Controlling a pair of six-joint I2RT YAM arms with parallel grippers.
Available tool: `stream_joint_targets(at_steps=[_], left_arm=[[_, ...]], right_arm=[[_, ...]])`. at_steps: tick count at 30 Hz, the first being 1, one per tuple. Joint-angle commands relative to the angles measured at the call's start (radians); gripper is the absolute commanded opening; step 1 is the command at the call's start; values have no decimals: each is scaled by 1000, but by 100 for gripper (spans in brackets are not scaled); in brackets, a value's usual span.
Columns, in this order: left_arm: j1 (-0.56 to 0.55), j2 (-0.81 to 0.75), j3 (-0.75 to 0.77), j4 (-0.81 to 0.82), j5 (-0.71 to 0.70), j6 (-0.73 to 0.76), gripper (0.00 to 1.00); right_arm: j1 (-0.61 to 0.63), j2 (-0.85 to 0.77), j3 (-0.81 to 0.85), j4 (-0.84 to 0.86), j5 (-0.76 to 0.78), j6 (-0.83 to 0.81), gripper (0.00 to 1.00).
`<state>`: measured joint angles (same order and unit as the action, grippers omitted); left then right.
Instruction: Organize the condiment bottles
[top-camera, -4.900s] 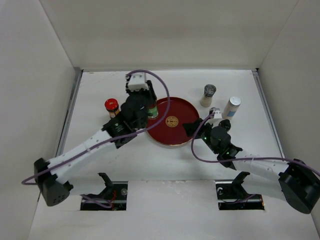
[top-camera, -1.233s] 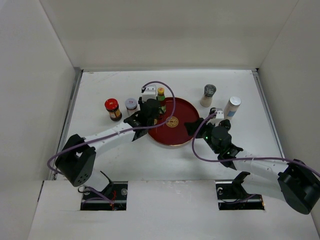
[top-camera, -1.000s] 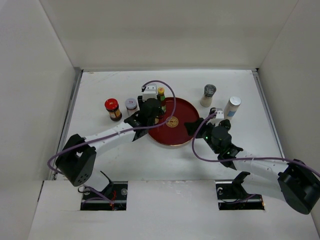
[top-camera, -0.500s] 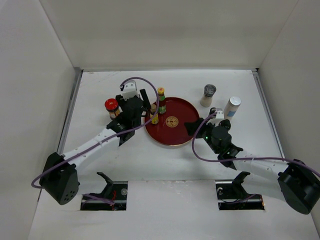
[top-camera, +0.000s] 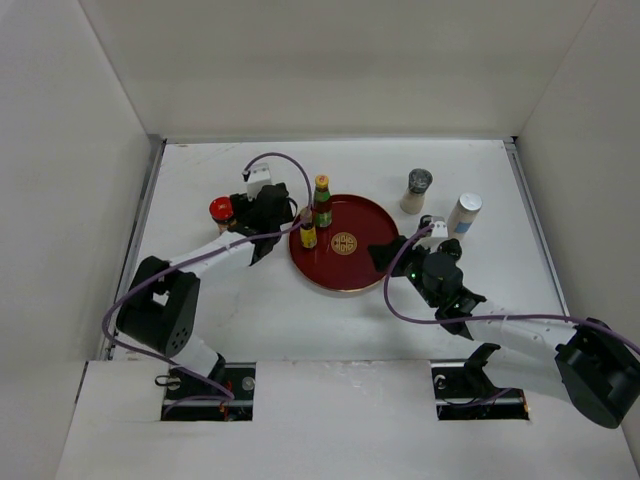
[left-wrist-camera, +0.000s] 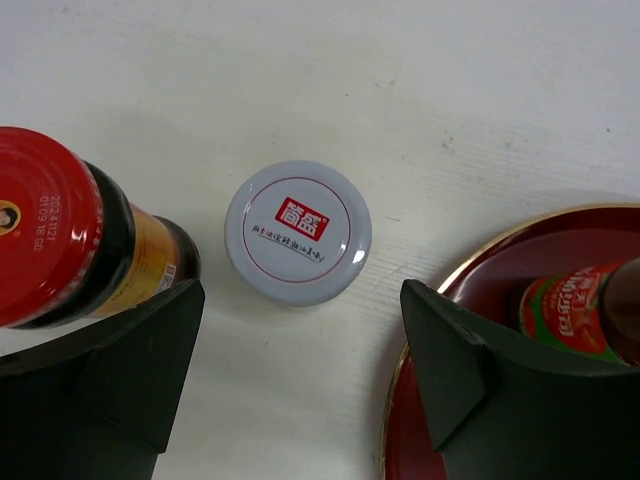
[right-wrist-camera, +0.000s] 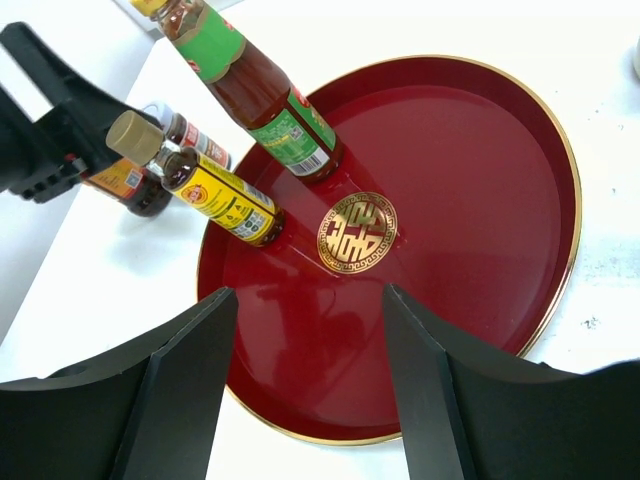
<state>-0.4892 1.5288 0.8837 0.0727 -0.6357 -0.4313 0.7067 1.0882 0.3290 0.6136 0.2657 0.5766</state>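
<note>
White-lidded jar (left-wrist-camera: 298, 232) between spread gripper (left-wrist-camera: 300, 292) fingers (touching neither); red-lidded jar (left-wrist-camera: 58, 240) left, red tray (left-wrist-camera: 488, 256) right.

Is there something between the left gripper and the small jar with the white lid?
Nothing visible does. The left gripper is open directly above the small round white-lidded jar, one finger on each side. The dark glass jar with the red lid stands close to one finger.

The tray (right-wrist-camera: 480, 230) is deep red with a thin gold rim and a gold emblem (right-wrist-camera: 356, 231) at its centre. At its 10 o'clock, the sauce bottle (right-wrist-camera: 262, 96) is brown with green labels, and the small bottle (right-wrist-camera: 215, 195) has a yellow label and beige cap. At 9 o'clock, the dark jar (left-wrist-camera: 45, 240) has a red lid, and the second jar (left-wrist-camera: 298, 232) has a white lid with a red logo.
</note>
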Motion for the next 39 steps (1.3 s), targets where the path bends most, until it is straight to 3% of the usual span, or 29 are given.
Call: stream_joint_targets(at_steps=[1, 6, 10, 14, 16, 23, 27, 35, 39], left_arm=[[24, 28, 69, 61, 18, -7, 79], [56, 123, 123, 82, 48, 0, 75], [67, 149, 126, 122, 71, 0, 60], [68, 127, 104, 131, 68, 0, 38], [61, 72, 75, 142, 61, 2, 33], [-50, -237, -52, 121, -2, 8, 29], [-119, -364, -112, 21, -47, 3, 28], [-312, -443, -111, -131, -56, -17, 26], [-390, -421, -88, -114, -56, -29, 26]], right_arm=[[0, 6, 8, 57, -5, 0, 66], [1, 10, 12, 57, -6, 0, 67], [1, 1, 8, 57, -6, -1, 67], [1, -14, 4, 60, -6, -1, 68], [1, -16, 2, 58, -6, -1, 68], [1, -16, 5, 55, -6, -4, 69], [1, -22, 4, 55, -3, -4, 69], [1, -17, 2, 58, 0, -6, 69], [0, -25, -2, 61, 4, -6, 69]])
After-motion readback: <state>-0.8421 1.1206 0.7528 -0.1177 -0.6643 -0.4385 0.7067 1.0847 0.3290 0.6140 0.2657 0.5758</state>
